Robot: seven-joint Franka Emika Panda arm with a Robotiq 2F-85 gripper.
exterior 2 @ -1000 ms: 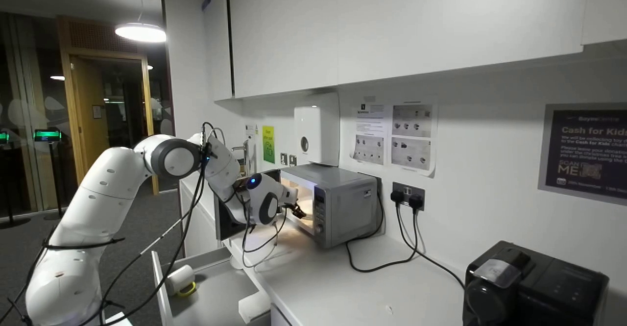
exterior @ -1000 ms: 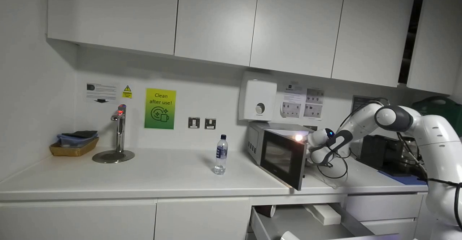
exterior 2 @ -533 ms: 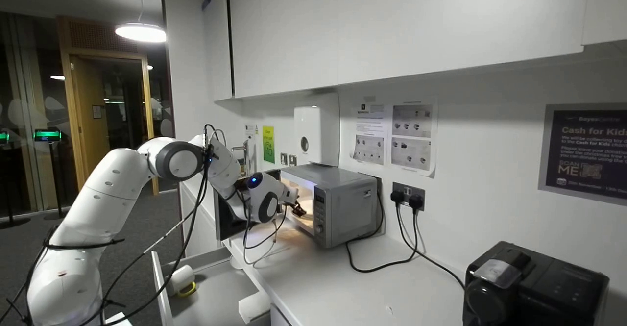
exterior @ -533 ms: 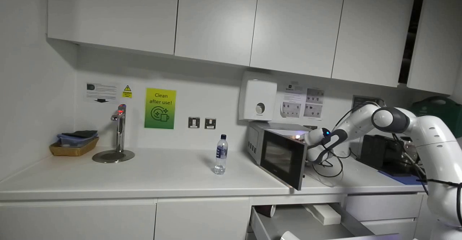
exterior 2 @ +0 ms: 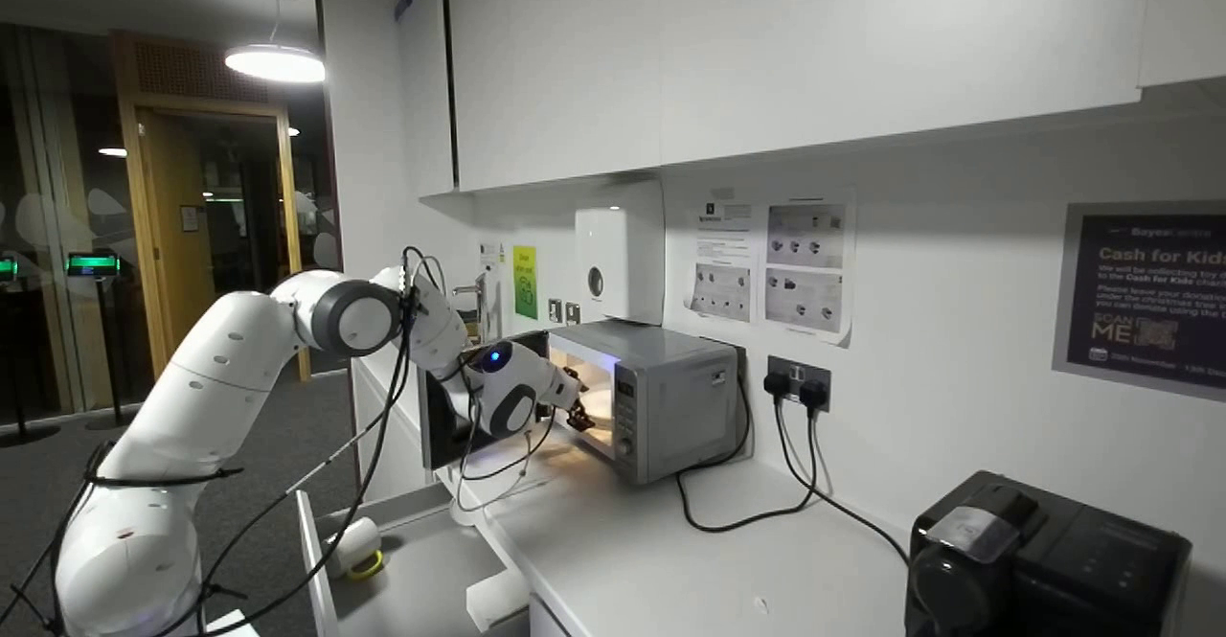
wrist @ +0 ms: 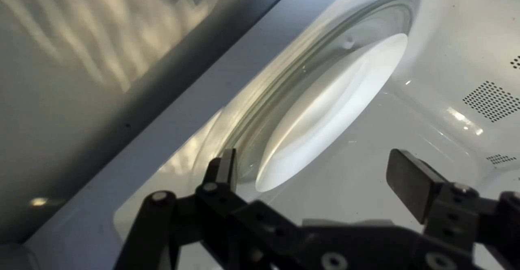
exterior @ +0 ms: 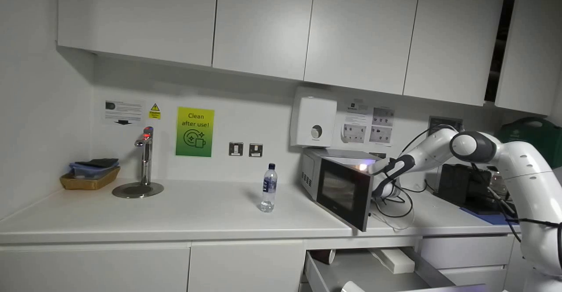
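Note:
My gripper (wrist: 315, 170) is open and empty inside the lit mouth of the grey microwave (exterior 2: 670, 398). In the wrist view, a white dish (wrist: 333, 113) rests on the glass turntable (wrist: 382, 24). The dish's near end lies ahead of the gap between the fingers, closer to the left finger. The left finger overlaps the turntable's edge in the picture; I cannot tell whether they touch. The right finger is over the bare cavity. In an exterior view the gripper (exterior 2: 579, 412) shows at the opening. The open microwave door (exterior: 344, 191) hides it in an exterior view.
An open drawer (exterior: 364, 270) below holds a white mug (exterior 2: 354, 546) and a white box (exterior: 397, 260). A water bottle (exterior: 268, 189) stands left of the microwave. A black coffee machine (exterior 2: 1044, 560) stands on the counter. Loose cables (exterior 2: 479, 493) hang from the arm.
The arm has shifted a little toward the microwave and the wrist has turned, so its blue light is hidden in an exterior view. The microwave, door, drawer and bottle have not moved.

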